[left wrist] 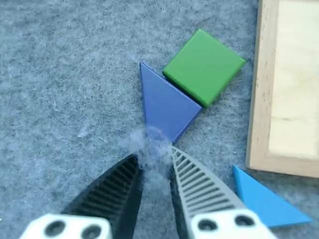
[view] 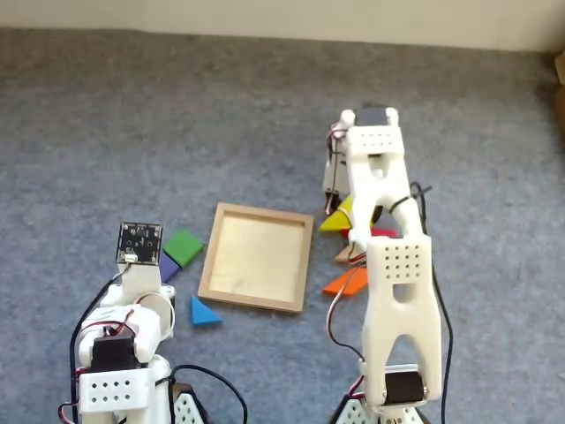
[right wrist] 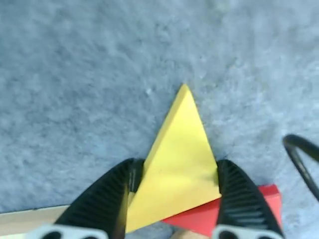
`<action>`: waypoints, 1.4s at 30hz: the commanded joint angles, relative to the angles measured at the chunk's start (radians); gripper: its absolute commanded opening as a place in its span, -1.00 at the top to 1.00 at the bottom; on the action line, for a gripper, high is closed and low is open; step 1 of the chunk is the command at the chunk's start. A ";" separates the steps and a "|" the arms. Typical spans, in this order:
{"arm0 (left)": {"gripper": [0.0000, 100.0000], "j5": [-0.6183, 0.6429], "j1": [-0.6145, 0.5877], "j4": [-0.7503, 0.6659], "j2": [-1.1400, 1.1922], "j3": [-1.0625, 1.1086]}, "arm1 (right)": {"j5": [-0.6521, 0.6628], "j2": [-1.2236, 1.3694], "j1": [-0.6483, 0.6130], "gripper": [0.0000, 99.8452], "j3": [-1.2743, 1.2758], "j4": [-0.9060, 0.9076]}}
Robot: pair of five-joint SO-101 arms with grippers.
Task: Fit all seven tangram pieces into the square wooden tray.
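Right tool (right wrist: pixel 178 167) — astride yellow triangle (right wrist: pixel 179 144), seemingly gripped | tray (view: pixel 209 256) toward left arm's side | left tool (left wrist: pixel 154 155) narrow — empty

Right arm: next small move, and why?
Probably lift straight up a little. The right gripper has its fingers against both sides of the yellow triangle, which overlaps the red piece beside the wooden tray. Lifting first should avoid dragging the red piece along.

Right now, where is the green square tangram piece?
In the high view the green square piece lies on the grey carpet just left of the square wooden tray, its edge against the dark blue triangle.
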 commanded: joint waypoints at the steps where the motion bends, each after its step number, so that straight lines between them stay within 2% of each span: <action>1: 0.85 -0.003 0.010 -0.014 -0.008 0.027 | 0.081 0.002 0.064 0.79 -0.077 0.021; 6: 0.85 -0.003 0.010 -0.014 -0.008 0.027 | 0.215 0.002 0.090 0.84 -0.084 0.022; 12: 0.85 -0.003 0.010 -0.014 -0.008 0.027 | 0.466 -0.005 0.153 0.85 -0.090 0.024; 16: 0.85 -0.003 0.010 -0.014 -0.008 0.027 | 0.555 -0.110 0.166 0.85 -0.077 0.024; 22: 0.85 -0.003 0.010 -0.014 -0.008 0.027 | 0.582 -0.352 0.140 0.85 0.140 0.022; 28: 0.85 -0.003 0.010 -0.014 -0.008 0.027 | 0.671 -0.547 0.105 0.85 0.390 0.019; 42: 0.85 -0.003 0.010 -0.014 -0.008 0.027 | 0.671 -0.800 0.111 0.85 0.727 0.018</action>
